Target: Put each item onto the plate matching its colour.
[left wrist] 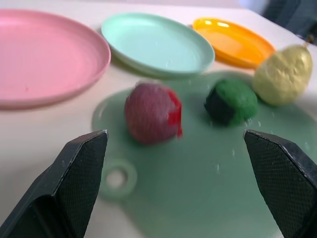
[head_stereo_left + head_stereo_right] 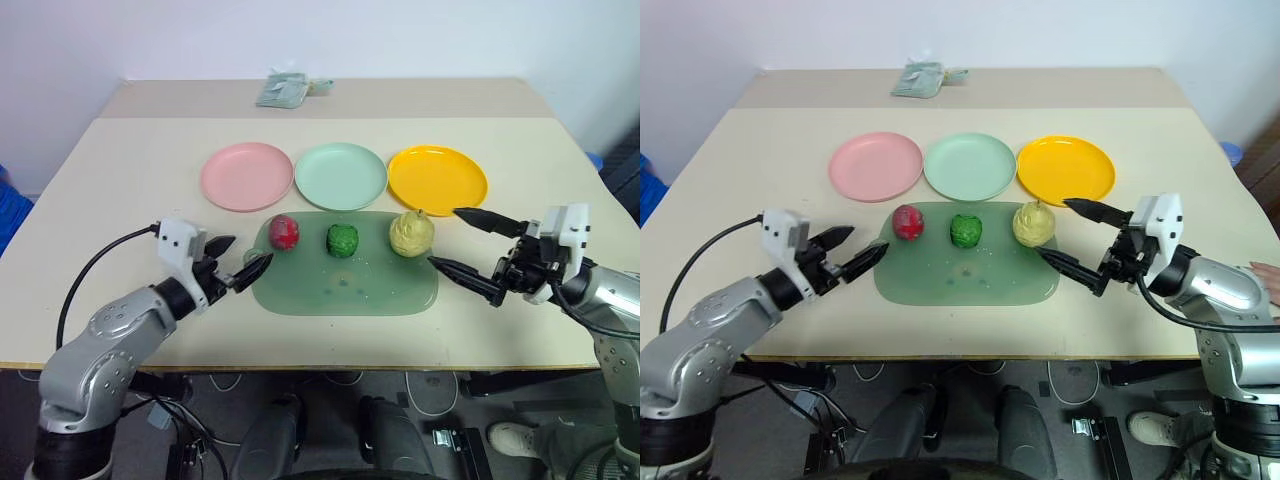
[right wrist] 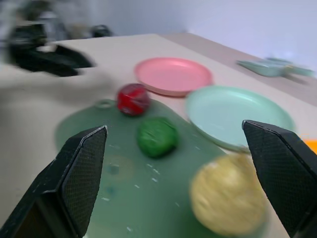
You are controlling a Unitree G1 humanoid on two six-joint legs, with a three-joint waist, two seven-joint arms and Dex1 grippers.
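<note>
I have both sets of fingers spread wide and holding nothing: the left gripper (image 2: 240, 258) sits just beside the mat's (image 2: 345, 285) handle end near the red fruit (image 2: 285, 232), and the right gripper (image 2: 470, 243) is just short of the yellow fruit (image 2: 411, 234), to its right, with the green fruit (image 2: 343, 240) between them, all three on the mat below the pink plate (image 2: 247, 176), mint plate (image 2: 340, 176) and orange plate (image 2: 437, 179). My worry is that these round, glossy toys roll off if a fingertip nudges one before closing. The mat may also slide on the tabletop (image 2: 120, 190).
</note>
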